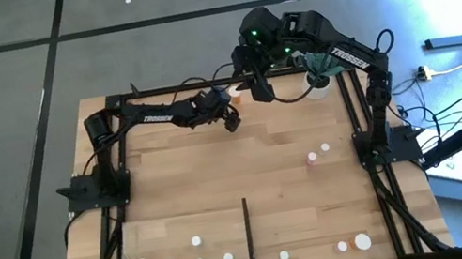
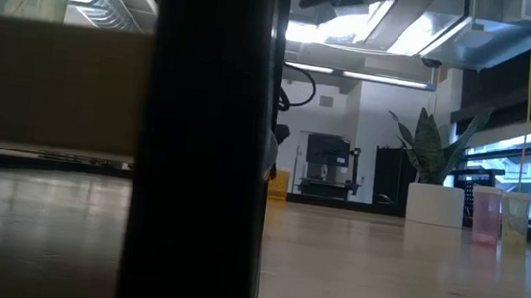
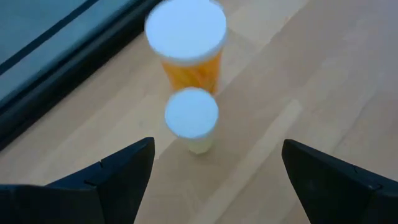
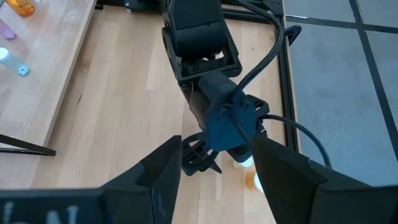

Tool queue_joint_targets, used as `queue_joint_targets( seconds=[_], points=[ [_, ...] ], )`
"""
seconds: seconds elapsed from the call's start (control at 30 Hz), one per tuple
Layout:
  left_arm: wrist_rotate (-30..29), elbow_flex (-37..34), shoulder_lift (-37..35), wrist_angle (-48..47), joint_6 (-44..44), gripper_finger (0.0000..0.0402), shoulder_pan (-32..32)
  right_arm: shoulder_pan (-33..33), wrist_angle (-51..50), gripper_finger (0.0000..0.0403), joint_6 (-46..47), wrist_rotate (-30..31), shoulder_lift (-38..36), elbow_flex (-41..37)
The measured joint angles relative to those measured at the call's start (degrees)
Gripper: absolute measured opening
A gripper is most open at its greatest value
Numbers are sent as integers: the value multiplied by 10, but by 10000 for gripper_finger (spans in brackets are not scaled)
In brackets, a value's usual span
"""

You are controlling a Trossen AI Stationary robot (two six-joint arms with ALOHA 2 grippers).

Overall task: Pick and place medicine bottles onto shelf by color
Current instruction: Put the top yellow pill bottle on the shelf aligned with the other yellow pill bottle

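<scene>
A small pale bottle (image 3: 191,118) with a white cap stands on the table just before a larger orange bottle (image 3: 186,43), near the far edge. My left gripper (image 3: 217,149) is open and slants down at the small bottle. Its fingers stand wide on either side and short of it, touching nothing. The right wrist view looks down on the left arm, with both bottles (image 4: 249,169) beneath it. My right gripper (image 1: 258,91) hangs open, high over the far edge. The shelf (image 1: 149,234) lies at the near left and carries several white-capped bottles (image 1: 196,241).
A black upright strip (image 1: 250,236) ends the shelf on its right. Three bottles (image 1: 342,246) stand right of it by the near edge. A pink bottle (image 1: 313,159) and another (image 1: 325,146) stand at mid right. A white pot with a plant (image 1: 319,76) sits at the far right corner.
</scene>
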Motion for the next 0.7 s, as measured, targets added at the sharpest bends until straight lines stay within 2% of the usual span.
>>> queue_joint_targets(
  seconds=[0.3,0.7],
  points=[
    [-1,0,0,22,15,342,3,0,0,198,0,0,0,0],
    [0,0,0,32,30,296,3,0,0,198,0,0,0,0]
  ],
)
